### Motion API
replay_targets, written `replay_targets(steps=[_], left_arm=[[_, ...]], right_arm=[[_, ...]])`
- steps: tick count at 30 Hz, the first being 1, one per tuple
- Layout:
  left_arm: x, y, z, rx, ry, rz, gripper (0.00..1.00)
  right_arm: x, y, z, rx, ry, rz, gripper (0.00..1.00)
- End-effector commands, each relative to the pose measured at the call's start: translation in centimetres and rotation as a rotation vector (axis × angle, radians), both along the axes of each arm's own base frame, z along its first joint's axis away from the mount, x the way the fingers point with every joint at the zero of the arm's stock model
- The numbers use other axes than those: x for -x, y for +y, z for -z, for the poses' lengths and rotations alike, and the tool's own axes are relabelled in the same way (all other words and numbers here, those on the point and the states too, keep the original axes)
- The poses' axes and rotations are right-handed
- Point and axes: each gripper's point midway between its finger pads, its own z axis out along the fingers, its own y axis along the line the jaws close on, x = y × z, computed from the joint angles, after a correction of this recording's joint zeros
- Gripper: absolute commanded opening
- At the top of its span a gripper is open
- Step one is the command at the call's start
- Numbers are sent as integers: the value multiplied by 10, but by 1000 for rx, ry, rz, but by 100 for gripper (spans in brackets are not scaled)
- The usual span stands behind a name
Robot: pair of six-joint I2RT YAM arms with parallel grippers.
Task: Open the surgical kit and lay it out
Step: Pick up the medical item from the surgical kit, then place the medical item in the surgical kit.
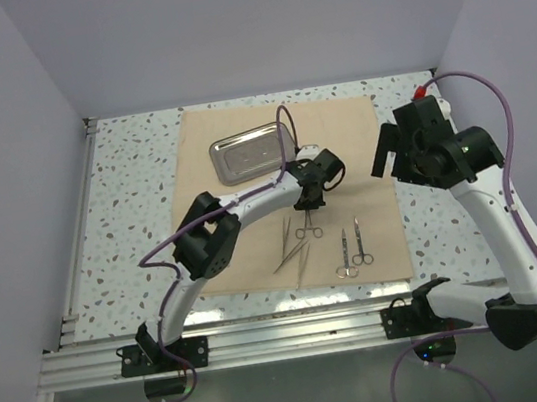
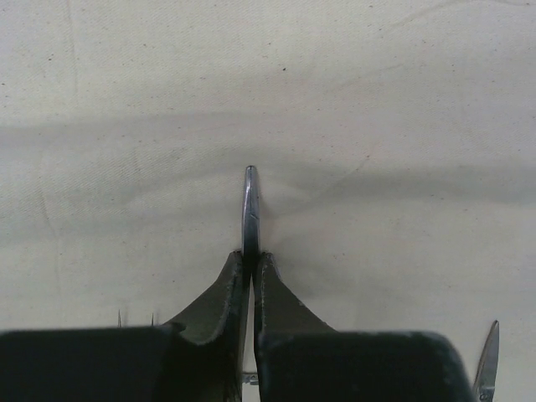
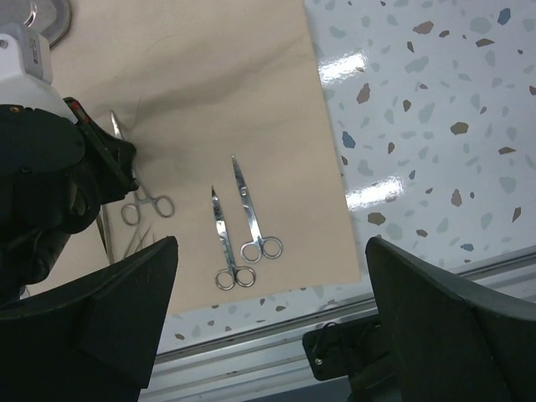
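Left gripper (image 2: 251,261) pinched shut on thin steel instrument (image 2: 250,205), low over cloth wrap (image 1: 352,148), near steel tray (image 1: 251,153). Right gripper (image 3: 272,285) wide, empty, off to side. Step, judged: laying out instruments. Next likely calls for small shift almost where it lies, gentle release.

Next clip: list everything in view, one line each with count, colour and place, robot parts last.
table: one, white speckled, under everything
cloth wrap: one, tan, spread flat on the table's middle
steel tray: one, shiny silver, far left part of the cloth, nothing in it
scissors: two, silver, side by side near the cloth's near right corner
ring-handled instrument: one, silver, mid cloth, in the left gripper
thin straight instruments: at least two, silver, crossing, left of the scissors
left gripper: one, black, shut on the ring-handled instrument, low over the cloth
right gripper: one, black, open, raised above the cloth's right edge
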Motion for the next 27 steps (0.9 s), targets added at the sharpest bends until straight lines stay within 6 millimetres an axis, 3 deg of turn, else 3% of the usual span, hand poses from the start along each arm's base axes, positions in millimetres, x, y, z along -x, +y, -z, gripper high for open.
replay_targets(steps=[1,7,11,16,20,27], left_arm=[[1,-2,17,20,45,-26,0],[-6,-10,-16,75,-3,-19,0],[-13,-21,-54,134,-48,-10,0],[-8,-28,-92,184,-97,-11,0],[15,-38,-109,207,-109,-13,0],[79,-66,-98,218,-78,-22,0]], right_arm=[[-7,-3,-12,47,-45,-7,98],[-9,-1,-17,66,-61,-19,99],[-9,-2,-21,74,-77,-12,98],[-7,-8,-25,91,-102,17,98],[-4,-13,-30,96,-128,40,98],[8,-22,-25,110,-131,63,99]])
